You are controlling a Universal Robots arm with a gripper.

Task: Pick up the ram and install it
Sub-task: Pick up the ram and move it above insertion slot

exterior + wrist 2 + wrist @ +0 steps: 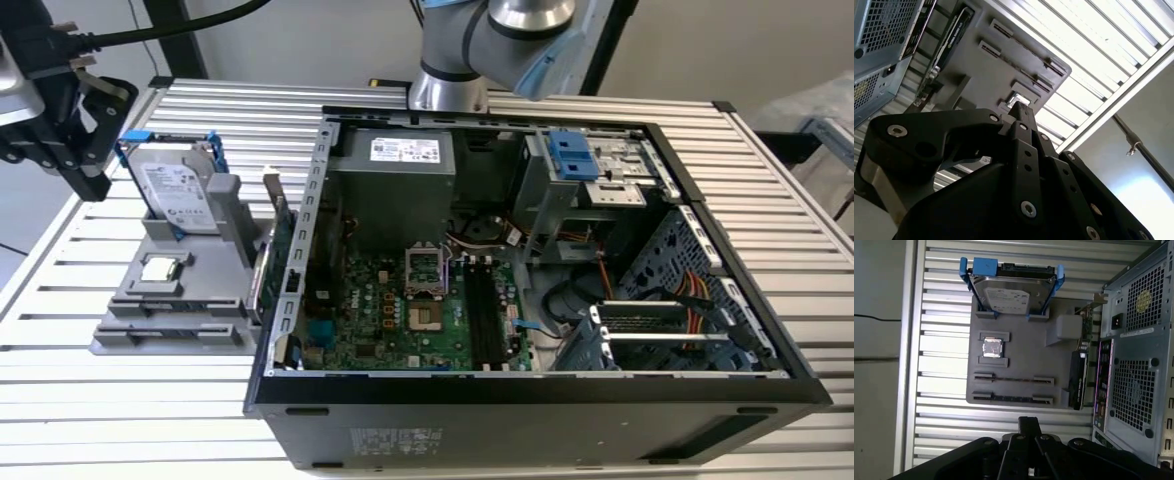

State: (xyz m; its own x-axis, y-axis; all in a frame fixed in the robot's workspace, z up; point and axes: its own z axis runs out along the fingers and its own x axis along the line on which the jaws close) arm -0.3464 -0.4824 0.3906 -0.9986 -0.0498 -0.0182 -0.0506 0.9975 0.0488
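Upper left of the exterior view: gripper point(87, 178), apparently pressed together on nothing. Below and rightward in frame: grey holder point(127, 340) with hard drive point(174, 190), chip point(160, 268) and, in the first wrist view, the ram point(1013, 398) seemingly on edge in a slot, long axis along the holder's front edge. Farther right: open case point(534, 395).

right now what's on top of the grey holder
A hard drive standing in blue brackets, a small square chip lying flat, and a dark card on edge. Whether the holder's two long slots hold ram is unclear.
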